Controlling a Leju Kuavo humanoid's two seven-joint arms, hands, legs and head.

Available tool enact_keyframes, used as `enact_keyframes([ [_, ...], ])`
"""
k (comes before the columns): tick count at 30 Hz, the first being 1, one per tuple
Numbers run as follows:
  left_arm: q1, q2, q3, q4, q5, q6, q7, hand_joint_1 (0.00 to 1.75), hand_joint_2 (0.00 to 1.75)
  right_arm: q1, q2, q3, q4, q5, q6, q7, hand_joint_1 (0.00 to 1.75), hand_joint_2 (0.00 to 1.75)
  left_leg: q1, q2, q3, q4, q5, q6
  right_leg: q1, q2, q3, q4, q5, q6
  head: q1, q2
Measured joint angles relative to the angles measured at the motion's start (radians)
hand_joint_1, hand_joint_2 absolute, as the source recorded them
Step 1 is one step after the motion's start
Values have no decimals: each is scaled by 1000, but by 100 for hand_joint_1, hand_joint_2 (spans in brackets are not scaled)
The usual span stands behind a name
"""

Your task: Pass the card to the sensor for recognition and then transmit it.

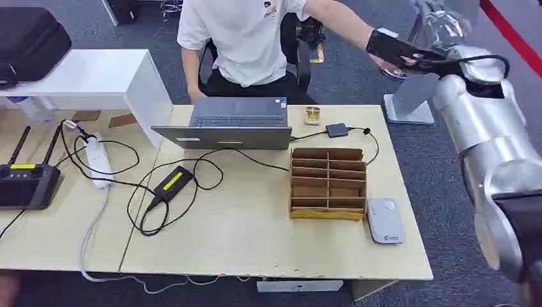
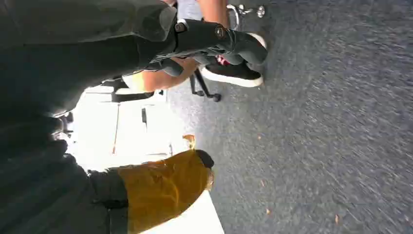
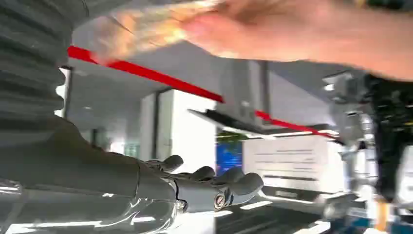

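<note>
The right robot hand [image 1: 418, 59] was raised beyond the far right corner of the light wooden tabletop [image 1: 255, 224], a thin dark rectangular camera mount seen at its wrist, near a seated person's outstretched hand [image 1: 383, 61]. No card was gripped. The left robot hand [image 2: 214, 41] was curled, nothing held. A grey card sensor [image 1: 385, 220] lay beside a cardboard sorting tray [image 1: 328, 183].
</note>
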Motion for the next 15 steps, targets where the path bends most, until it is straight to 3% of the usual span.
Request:
enact_keyframes([
  [6, 1, -6, 3, 0, 2, -26, 8, 0, 175, 12, 71, 66, 8, -34, -10, -24, 0, 175, 0, -1, -1, 0, 0, 0, 0, -1, 0, 0, 0, 0, 0, 0],
  [15, 4, -6, 20, 0, 2, -37, 19, 0, 175, 32, 85, 127, 8, -80, -13, -31, 0, 175, 0, -2, -2, 1, 0, 0, 0, -2, 0, -1, 0, 0, 0, 0],
])
